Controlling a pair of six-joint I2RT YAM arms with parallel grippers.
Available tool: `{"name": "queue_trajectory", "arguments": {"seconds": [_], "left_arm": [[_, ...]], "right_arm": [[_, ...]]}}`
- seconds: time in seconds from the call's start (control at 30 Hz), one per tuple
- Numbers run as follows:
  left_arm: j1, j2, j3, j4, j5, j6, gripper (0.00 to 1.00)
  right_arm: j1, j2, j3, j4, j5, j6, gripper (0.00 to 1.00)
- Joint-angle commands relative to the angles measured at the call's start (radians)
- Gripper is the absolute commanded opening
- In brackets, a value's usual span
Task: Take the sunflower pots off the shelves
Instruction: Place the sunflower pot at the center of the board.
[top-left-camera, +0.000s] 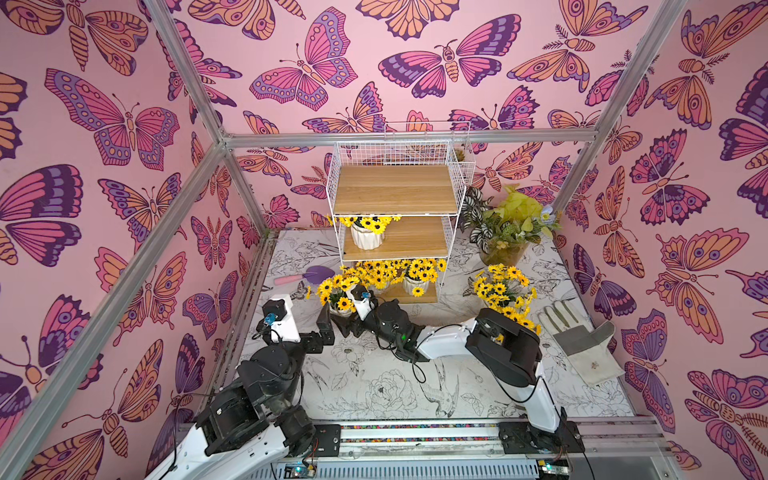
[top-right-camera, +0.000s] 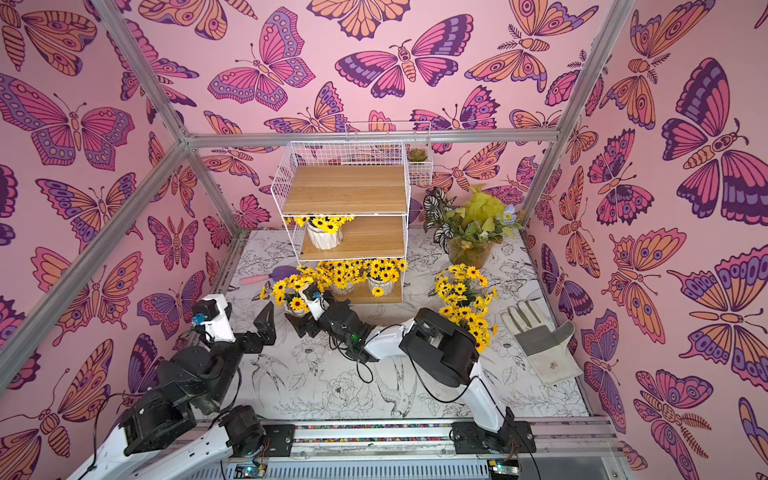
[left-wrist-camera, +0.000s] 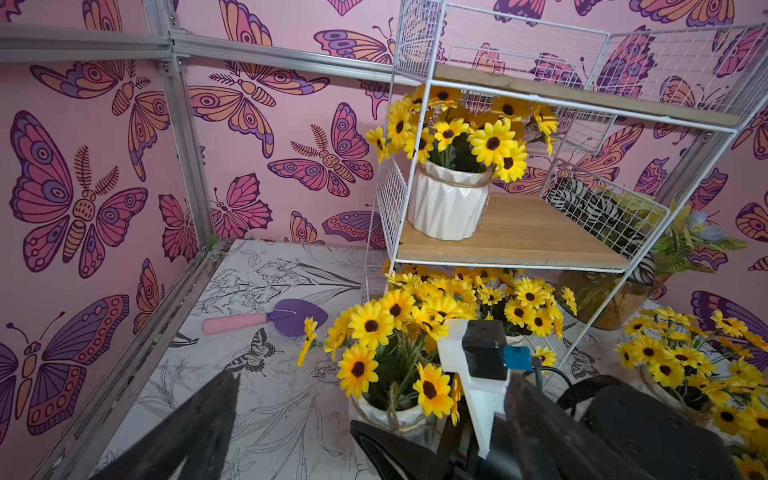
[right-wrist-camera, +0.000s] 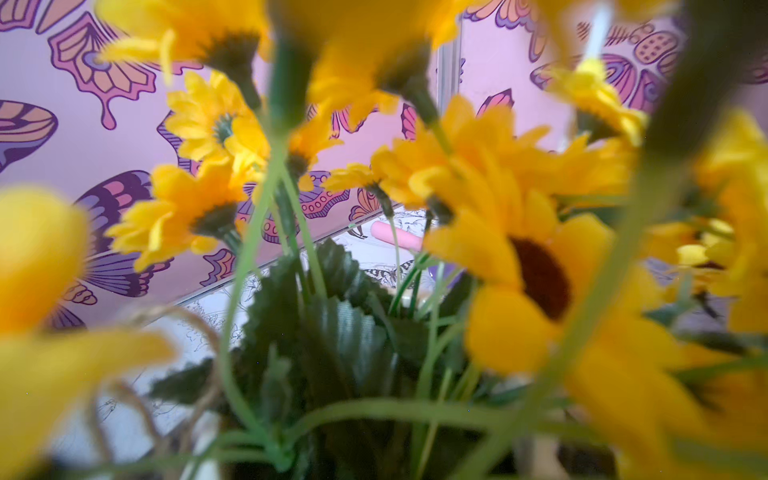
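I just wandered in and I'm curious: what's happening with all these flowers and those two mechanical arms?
Two robot arms are clearing sunflower pots off a white wire shelf rack. The right arm's tool sits around a pot just in front of the rack's bottom tier; whether it grips is unclear. The left arm's tool hangs open beside it, holding nothing. One pot is on the middle shelf and two on the bottom; others stand on the table to the right.

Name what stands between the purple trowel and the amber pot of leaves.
The shelves, with sunflower pots on the bottom tier, stand between trowel and amber pot, seen in both top views.
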Motion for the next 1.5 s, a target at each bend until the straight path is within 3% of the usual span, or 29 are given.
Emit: {"name": "queue_trajectory", "arguments": {"seconds": [0.0, 0.9, 1.0, 1.2, 1.47], "left_arm": [[0.005, -0.035, -0.014, -0.052, -0.017, -0.044, 1.0], [0.007, -0.118, -0.108, -0.085, -0.013, -0.097, 1.0], [0.006, -0.136, -0.112, -0.085, -0.015, -0.106, 1.0], [0.005, -0.122, -0.109, -0.086, -0.011, -0.115, 1.0], [0.005, -0.105, -0.097, -0.085, -0.003, -0.12, 1.0]], "right_arm": [[0.004, 0.036, 0.101, 0.07, -0.035, 0.035, 0.58], [-0.029, 0.528, 0.67, -0.121, -0.163, 0.117, 0.61], [-0.03, 0.57, 0.725, -0.143, -0.153, 0.131, 0.65], [-0.028, 0.574, 0.716, -0.13, -0.128, 0.153, 0.78], [-0.005, 0.562, 0.688, -0.18, -0.079, 0.157, 0.87]]}}
